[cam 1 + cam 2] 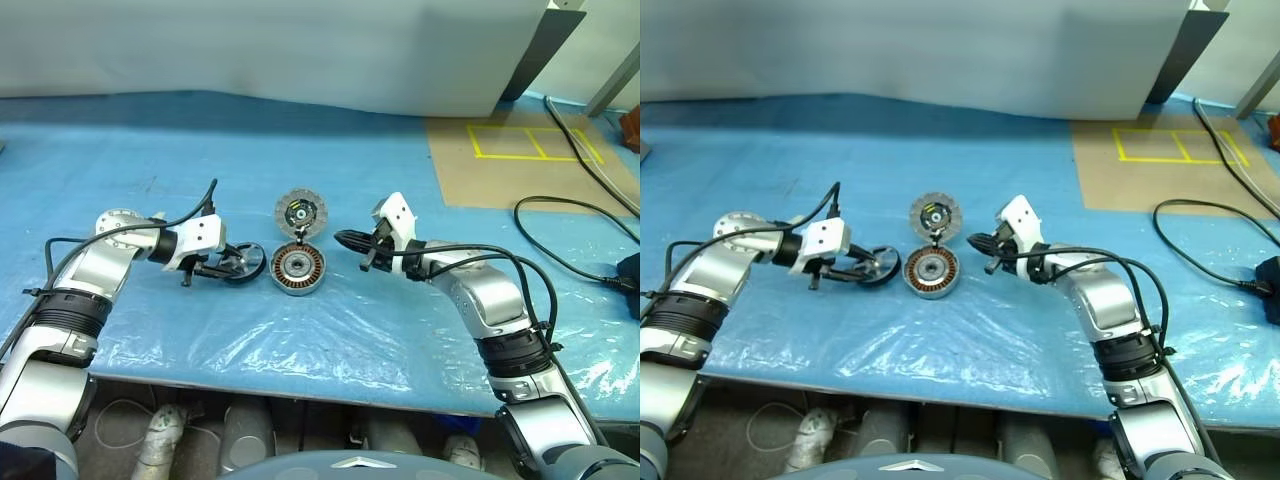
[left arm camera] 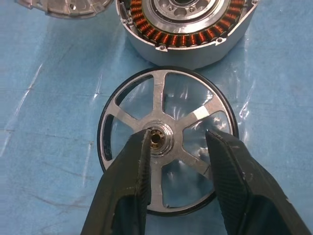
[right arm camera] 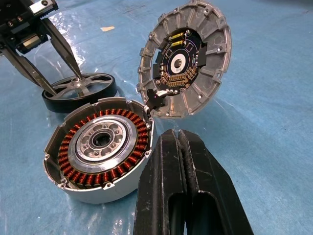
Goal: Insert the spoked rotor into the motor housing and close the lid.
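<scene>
The spoked rotor (image 2: 159, 98) lies flat on the blue sheet, just left of the motor housing (image 1: 298, 269). My left gripper (image 2: 176, 137) reaches down onto it, open, with the hub between its fingers. One finger (image 2: 132, 166) touches the hub; the other stands clear of it. The housing (image 3: 100, 147) sits open side up, showing its copper windings. The lid (image 3: 188, 58) stands tilted on edge at the housing's far side, its dark inner face towards me. My right gripper (image 3: 178, 137) is shut and empty, hovering right of the housing and pointing at it.
The table is covered by a blue sheet with clear plastic film (image 1: 330, 340) near its front edge. A brown board with yellow tape (image 1: 520, 150) lies at the back right. Black cables (image 1: 560, 215) run over the right side. A white panel (image 1: 300, 50) stands behind.
</scene>
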`<action>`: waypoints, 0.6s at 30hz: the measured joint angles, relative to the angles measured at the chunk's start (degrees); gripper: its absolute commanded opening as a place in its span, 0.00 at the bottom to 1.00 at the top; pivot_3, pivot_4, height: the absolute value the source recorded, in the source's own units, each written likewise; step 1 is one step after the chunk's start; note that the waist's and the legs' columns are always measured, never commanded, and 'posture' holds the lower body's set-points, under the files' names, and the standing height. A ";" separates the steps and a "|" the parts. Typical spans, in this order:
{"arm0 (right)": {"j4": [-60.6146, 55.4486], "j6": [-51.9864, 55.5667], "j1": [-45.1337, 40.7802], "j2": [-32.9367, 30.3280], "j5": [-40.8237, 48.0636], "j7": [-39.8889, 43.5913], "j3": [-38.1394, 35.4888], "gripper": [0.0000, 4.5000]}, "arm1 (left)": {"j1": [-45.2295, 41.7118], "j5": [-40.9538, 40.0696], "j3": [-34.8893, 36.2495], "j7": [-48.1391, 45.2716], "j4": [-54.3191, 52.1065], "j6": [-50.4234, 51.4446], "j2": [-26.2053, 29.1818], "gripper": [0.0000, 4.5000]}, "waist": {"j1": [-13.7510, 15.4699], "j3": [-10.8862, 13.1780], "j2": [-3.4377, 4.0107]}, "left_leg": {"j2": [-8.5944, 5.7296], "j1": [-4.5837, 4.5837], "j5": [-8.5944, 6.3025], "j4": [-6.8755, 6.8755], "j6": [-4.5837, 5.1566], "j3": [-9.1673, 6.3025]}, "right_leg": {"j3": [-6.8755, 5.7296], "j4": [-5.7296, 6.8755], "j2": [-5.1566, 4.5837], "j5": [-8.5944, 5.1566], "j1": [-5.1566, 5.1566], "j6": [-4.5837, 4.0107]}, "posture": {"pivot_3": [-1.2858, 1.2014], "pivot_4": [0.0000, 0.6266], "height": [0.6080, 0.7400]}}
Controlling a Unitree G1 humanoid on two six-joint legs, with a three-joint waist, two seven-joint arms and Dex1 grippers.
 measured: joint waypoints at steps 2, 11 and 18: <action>0.00 0.00 0.14 0.08 -0.05 0.01 0.04 0.00 | 0.06 -1.50 0.68 0.05 -0.30 1.95 -1.05 0.42 | 0.04 0.00 0.00 | 0.00 -0.01 0.00 0.02 0.00 0.00 | 0.00 0.02 -0.01 0.00 0.00 0.00 | 0.52 0.24 1.00; 0.95 -0.05 0.25 0.13 -0.47 0.39 0.57 0.00 | 1.08 -7.37 2.62 -2.90 -4.00 4.88 -1.30 0.42 | -0.18 0.01 -0.01 | 0.02 -0.10 0.00 -0.06 -0.01 0.01 | -0.01 -0.05 0.04 0.00 -0.08 0.00 | 0.52 0.24 1.00; 1.99 -0.84 0.21 0.43 -1.15 0.66 1.21 0.00 | 0.21 -3.70 2.38 0.89 0.69 0.50 -1.98 0.62 | -0.15 0.01 -0.01 | 0.01 -0.12 0.00 -0.05 -0.01 -0.01 | -0.02 -0.06 0.03 0.01 -0.08 0.01 | 0.52 0.24 1.00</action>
